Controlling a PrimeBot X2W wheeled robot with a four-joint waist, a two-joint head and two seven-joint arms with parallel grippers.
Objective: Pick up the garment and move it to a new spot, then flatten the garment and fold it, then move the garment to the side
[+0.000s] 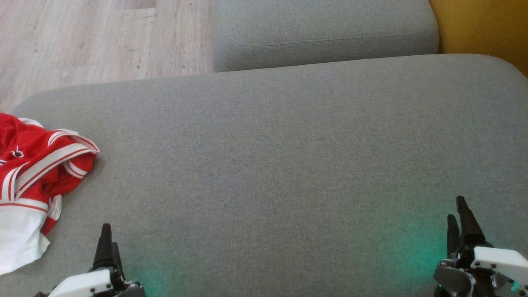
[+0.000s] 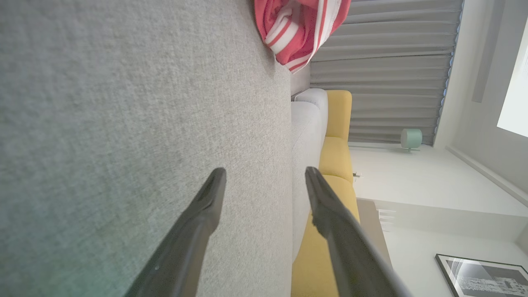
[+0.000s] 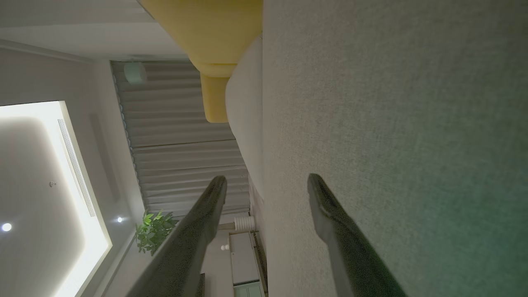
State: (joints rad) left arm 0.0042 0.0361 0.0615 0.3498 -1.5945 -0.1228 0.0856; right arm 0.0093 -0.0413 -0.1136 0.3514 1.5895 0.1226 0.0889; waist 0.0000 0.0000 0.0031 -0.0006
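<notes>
At the bottom corners of the head frame, our left gripper and right gripper both stand wide apart, holding nothing, over the grey cushion. Left of middle, clear of our left gripper, the red-and-white garment lies crumpled on that cushion. Farther up we see a second cushion and wood floor.
</notes>
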